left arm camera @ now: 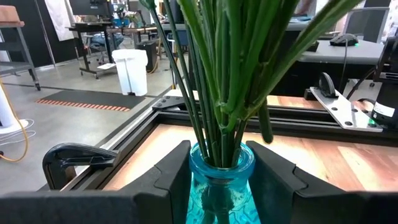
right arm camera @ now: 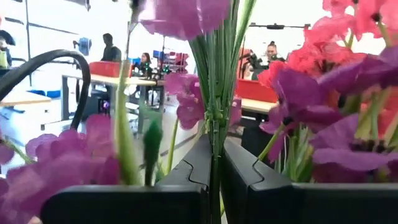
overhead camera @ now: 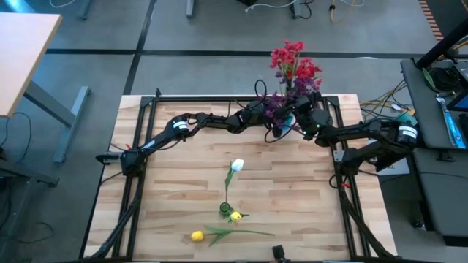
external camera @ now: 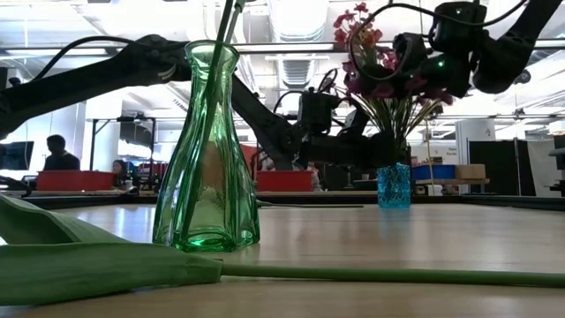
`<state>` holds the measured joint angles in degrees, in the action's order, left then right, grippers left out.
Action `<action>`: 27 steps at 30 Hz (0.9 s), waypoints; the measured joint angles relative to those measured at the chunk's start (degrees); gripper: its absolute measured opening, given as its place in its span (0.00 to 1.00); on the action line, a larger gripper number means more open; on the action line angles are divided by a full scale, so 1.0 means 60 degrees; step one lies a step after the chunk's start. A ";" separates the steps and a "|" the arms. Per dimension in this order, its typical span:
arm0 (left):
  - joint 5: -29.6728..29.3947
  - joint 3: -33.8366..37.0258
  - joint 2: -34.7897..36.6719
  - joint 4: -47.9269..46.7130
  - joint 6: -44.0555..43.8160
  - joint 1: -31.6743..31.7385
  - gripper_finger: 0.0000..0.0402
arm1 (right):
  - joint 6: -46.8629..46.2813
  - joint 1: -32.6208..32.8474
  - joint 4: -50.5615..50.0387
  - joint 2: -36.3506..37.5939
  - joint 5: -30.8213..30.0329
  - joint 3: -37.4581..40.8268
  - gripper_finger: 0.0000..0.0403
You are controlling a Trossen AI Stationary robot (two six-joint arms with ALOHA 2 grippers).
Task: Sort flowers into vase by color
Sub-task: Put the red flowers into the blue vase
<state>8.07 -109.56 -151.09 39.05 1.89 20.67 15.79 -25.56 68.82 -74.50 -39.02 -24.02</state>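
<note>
At table's rear | left claw grips blue vase | right claw pinches stems, base hidden

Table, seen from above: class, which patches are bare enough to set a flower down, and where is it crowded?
Bare wood lies left and right of the green vase and tulips. The far edge is crowded: both hands, left and right, meet at the blue vase.
</note>
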 joint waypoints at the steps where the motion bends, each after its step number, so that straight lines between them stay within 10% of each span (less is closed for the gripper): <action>1: 0.0001 0.0000 0.0000 0.0000 0.0000 0.0000 0.29 | -0.0007 -0.0016 0.0109 -0.0037 -0.0004 0.0053 0.03; 27: 0.0019 0.0000 0.0000 -0.0002 0.0067 -0.0004 0.29 | 0.0050 0.0262 0.3475 0.0841 0.0352 0.1947 0.03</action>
<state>8.18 -109.56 -151.09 39.04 2.29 20.64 16.09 -23.99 89.67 -69.45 -36.91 -12.34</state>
